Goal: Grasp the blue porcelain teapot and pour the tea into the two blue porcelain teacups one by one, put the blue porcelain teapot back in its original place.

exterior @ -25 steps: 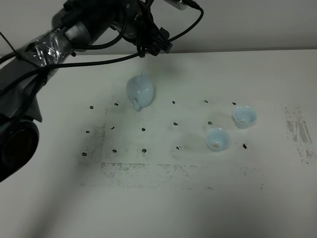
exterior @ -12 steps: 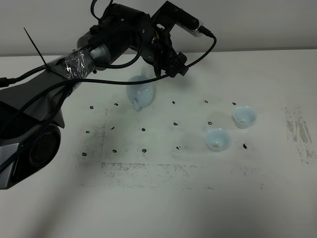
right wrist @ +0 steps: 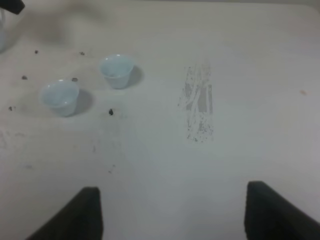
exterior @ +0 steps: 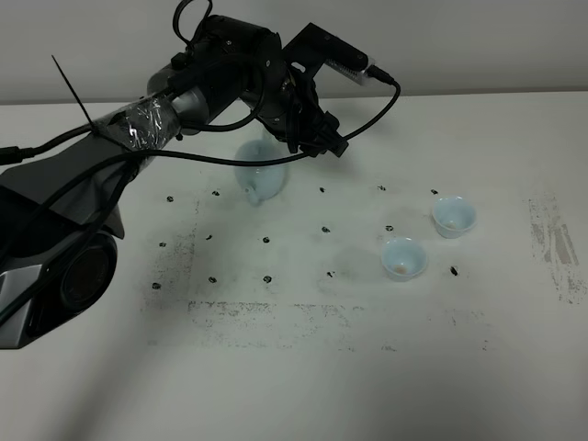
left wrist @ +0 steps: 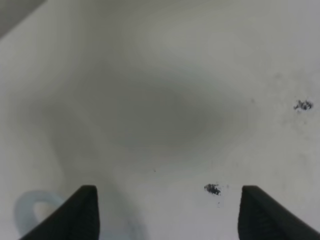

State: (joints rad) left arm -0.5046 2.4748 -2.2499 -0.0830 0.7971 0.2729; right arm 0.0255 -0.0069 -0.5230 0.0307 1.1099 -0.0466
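The blue porcelain teapot point(exterior: 259, 178) stands on the white table, at the left of the middle, partly hidden by my left arm. My left gripper point(exterior: 322, 140) hovers just right of it and above it, jaws open and empty. In the left wrist view only the teapot's loop handle point(left wrist: 29, 216) shows, beside one finger point(left wrist: 82, 212) of the open left gripper point(left wrist: 170, 215). The two blue porcelain teacups point(exterior: 454, 216) point(exterior: 403, 258) stand at the right, also seen in the right wrist view point(right wrist: 116, 70) point(right wrist: 60, 97). My right gripper point(right wrist: 175, 215) is open and empty, well off from the cups.
Small black marks point(exterior: 266, 241) dot the table in a grid around the teapot and cups. A grey scuffed patch point(exterior: 554, 237) lies at the right, and it also shows in the right wrist view point(right wrist: 199, 107). Black cables point(exterior: 367, 101) hang from the left arm.
My left arm has swung in from the upper left and come down over the teapot, now hiding its top. The teapot and cups have not moved.
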